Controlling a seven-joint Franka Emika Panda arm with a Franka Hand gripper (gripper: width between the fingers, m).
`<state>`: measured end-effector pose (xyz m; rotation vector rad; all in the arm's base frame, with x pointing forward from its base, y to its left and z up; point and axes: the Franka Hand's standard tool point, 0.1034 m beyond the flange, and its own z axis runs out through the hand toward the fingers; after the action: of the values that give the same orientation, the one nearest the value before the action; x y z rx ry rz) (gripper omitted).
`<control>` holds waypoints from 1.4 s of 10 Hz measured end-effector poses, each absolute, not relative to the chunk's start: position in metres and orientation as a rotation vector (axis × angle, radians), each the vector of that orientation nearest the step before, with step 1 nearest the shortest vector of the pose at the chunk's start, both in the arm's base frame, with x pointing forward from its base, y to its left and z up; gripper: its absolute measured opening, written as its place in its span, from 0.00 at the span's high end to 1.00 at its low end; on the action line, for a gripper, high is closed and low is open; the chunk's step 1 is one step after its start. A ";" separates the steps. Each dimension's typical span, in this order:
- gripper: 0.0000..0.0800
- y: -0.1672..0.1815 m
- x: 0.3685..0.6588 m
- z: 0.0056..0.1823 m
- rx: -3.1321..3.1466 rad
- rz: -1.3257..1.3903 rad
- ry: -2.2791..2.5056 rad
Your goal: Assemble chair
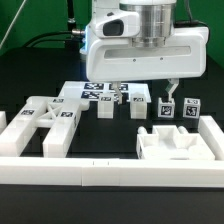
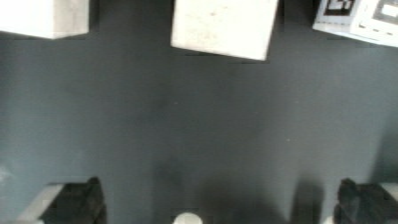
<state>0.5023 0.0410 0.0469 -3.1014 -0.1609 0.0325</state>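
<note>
The chair lies in loose white tagged parts on the black table. The X-braced frame (image 1: pixel 45 125) is at the exterior view's left, and the notched block (image 1: pixel 175 145) sits at the front right. Several cube-ended pegs (image 1: pixel 138 103) stand in a row across the middle. My gripper (image 1: pixel 148 88) hangs above that row, one thin finger (image 1: pixel 172 91) showing beside a peg (image 1: pixel 166 108). In the wrist view the gripper (image 2: pixel 217 200) is open over bare dark table, with nothing between its fingertips (image 2: pixel 71 200). White peg tops (image 2: pixel 222 25) lie beyond it.
The marker board (image 1: pixel 95 92) lies flat behind the pegs. A long white border rail (image 1: pixel 100 175) runs along the front, and another rail (image 1: pixel 5 122) stands at the right edge. A tagged part (image 2: pixel 356 14) shows at the wrist view's corner.
</note>
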 end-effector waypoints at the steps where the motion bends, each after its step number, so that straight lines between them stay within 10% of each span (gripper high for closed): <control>1: 0.19 0.039 0.494 0.046 -3.096 0.166 -0.142; 14: 0.19 0.034 0.476 0.027 -2.697 1.465 -0.075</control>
<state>0.4756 0.0342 0.0271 -2.6970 -0.0752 1.4652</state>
